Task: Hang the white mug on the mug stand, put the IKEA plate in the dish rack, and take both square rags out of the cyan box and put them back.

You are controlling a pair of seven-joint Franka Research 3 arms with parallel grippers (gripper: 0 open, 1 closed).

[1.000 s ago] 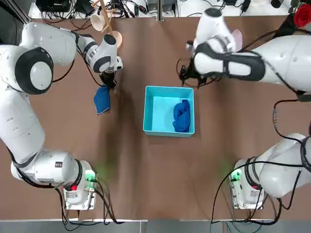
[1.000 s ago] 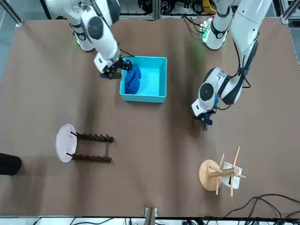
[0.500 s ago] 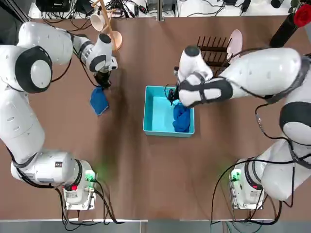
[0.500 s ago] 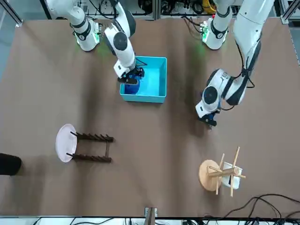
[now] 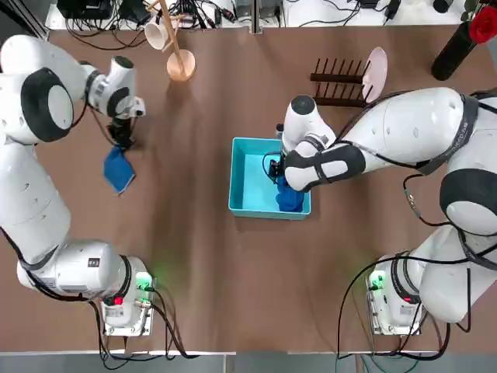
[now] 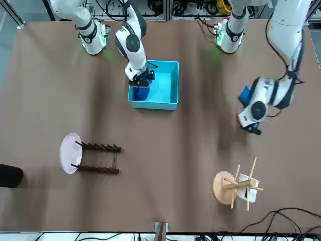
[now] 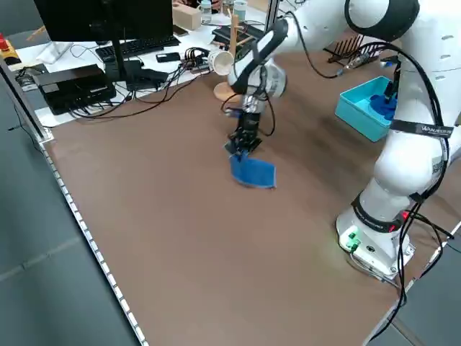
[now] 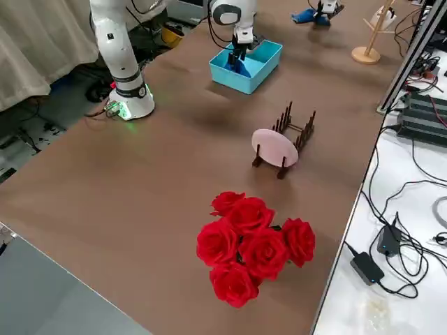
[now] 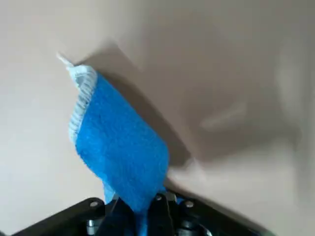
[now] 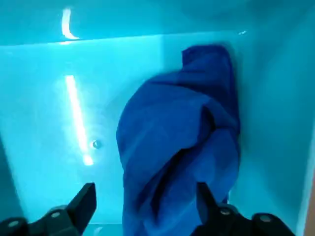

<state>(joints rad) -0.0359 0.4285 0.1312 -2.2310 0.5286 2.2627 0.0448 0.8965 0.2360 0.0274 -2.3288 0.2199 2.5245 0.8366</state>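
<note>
Right end effector: fingers apart, straddling the bunched second rag, which lies inside the cyan box at mid-bench. Nothing gripped yet.
Risk: the rag is heaped against one box wall; a shallow pinch could catch only a fold and let it slip on the lift, and a finger set too near the wall could snag or drag the box.

Left end effector: fingers together, clamped on a corner of the first rag, which hangs below it over the bench toward the robot's left edge, well apart from the box.
Risk: a corner grip on soft cloth is thin; a quick swing might shake it loose. When both rags go back, the two arms would meet over the same box and could crowd each other.

White mug: on a peg of the mug stand, far-left corner of the bench. Judged done.
Risk: the left arm works near it; a wide swing could knock the stand.

IKEA plate: upright in the dish rack, near the far edge toward the right. Judged done; low risk.

Red roses: far-right corner, well clear of the work.
</note>
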